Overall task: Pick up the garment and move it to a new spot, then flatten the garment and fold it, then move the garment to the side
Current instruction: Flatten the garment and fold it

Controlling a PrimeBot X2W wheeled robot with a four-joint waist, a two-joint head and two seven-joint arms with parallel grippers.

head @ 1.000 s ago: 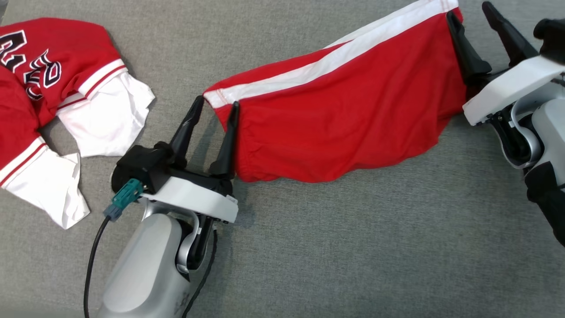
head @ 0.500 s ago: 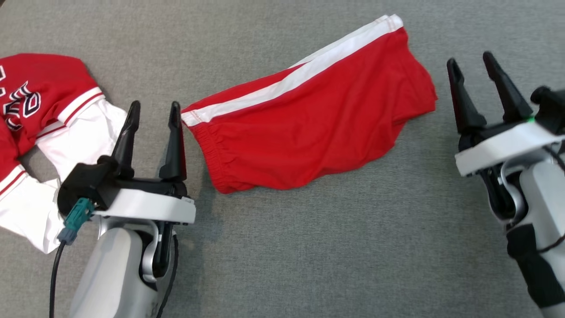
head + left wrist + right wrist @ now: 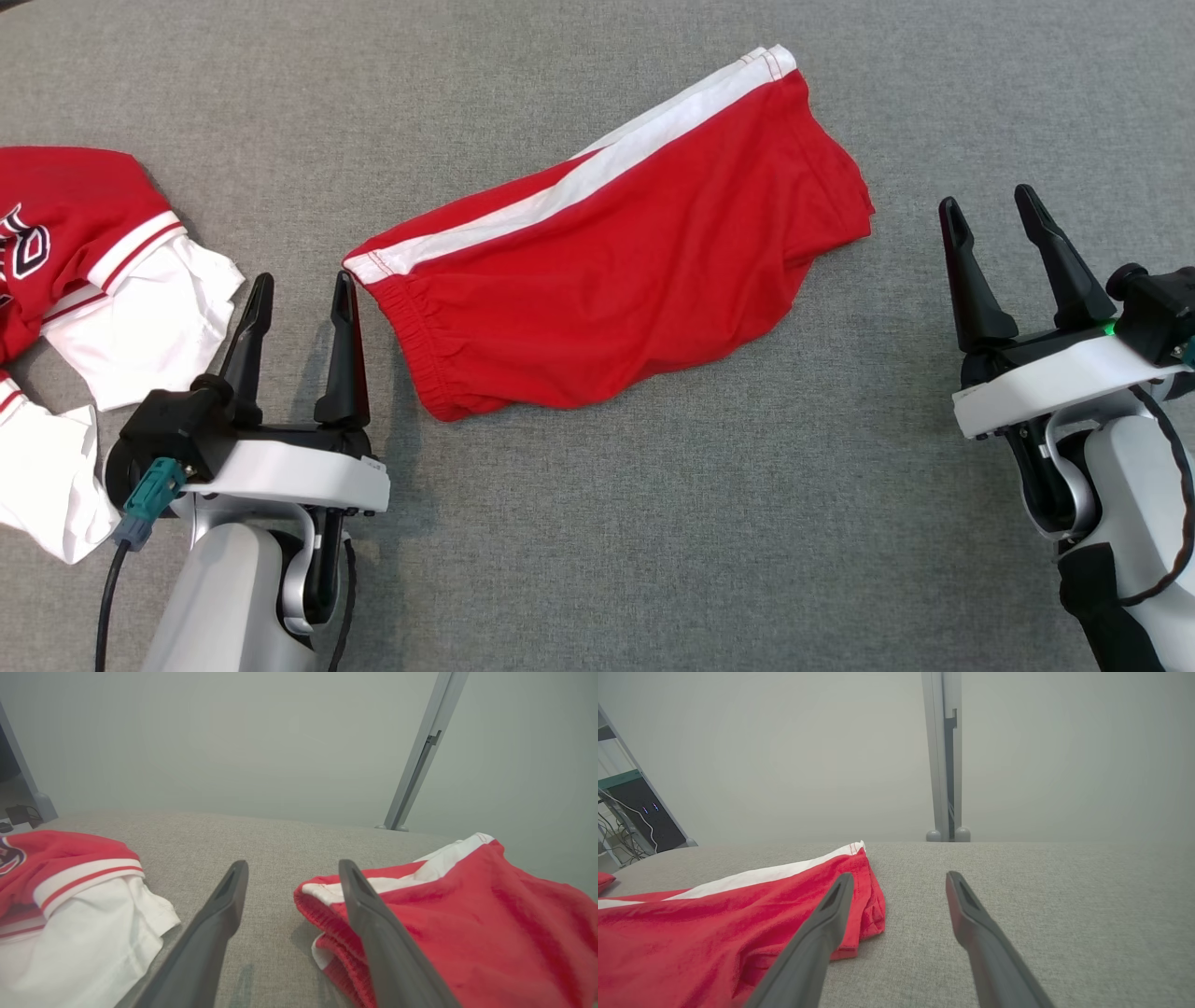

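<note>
Red fabric shorts with a white side stripe (image 3: 607, 271) lie on the grey woven bench (image 3: 653, 523), waistband just beside the left tool (image 3: 303, 277), the right tool (image 3: 986, 193) near their other end; both tools gape wide, empty. A pale wall (image 3: 784, 742) stands behind. A red-and-white jersey (image 3: 93, 271) is cut off leftward.

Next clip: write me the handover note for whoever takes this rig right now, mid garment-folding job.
Left gripper: open, empty, just left of the waistband end of the red shorts.
Right gripper: open, empty, apart from the hem end.
Shorts lie free on the grey surface, seemingly folded in half, wrinkled.
A red-and-white jersey lies at far left.
Left to do: probably smooth, finish folding, then move the shorts aside.
</note>
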